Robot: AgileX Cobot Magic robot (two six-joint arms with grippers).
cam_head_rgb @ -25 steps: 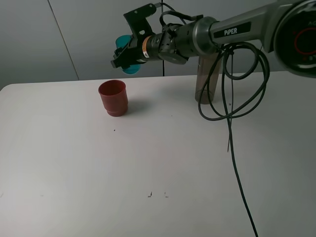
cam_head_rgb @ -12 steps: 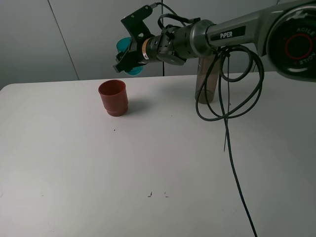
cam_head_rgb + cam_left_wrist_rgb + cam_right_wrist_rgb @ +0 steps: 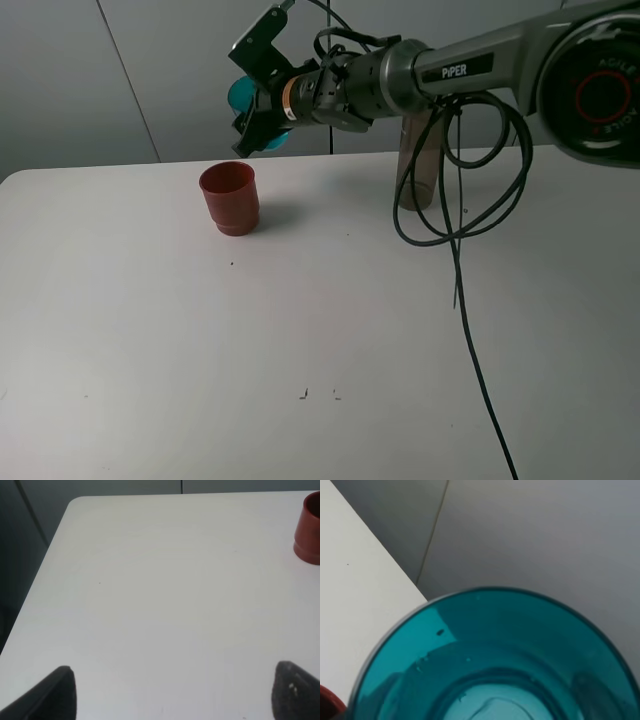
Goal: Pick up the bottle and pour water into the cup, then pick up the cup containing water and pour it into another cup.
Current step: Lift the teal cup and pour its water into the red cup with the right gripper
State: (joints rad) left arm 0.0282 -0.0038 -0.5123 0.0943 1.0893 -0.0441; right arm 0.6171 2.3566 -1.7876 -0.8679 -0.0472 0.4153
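My right gripper (image 3: 256,112) is clamped on the cup (image 3: 240,96) and holds it in the air, with the jaws pressed on its sides. The cup is translucent teal plastic, smooth and slightly tapered. In the right wrist view I look straight into its round mouth (image 3: 495,655) and see some small drops on the inner wall. I think a little water lies at the bottom.

In the high view the cup is leaned well off upright, but the fingers hide too much to say which end is the rim. The other cup (image 3: 229,198) stands upright on the white table (image 3: 300,330), below the held one and a little to the left in that view, clearly apart. It is opaque red-brown with a narrower stepped base. The pour depends on this relation: I judge the teal rim must come over the red mouth before tipping further.

The bottle (image 3: 418,165), slim and smoky, stands behind the right arm, well apart.

My left gripper (image 3: 172,692) has its fingers wide apart and empty, low over the table. The right arm is nearer.
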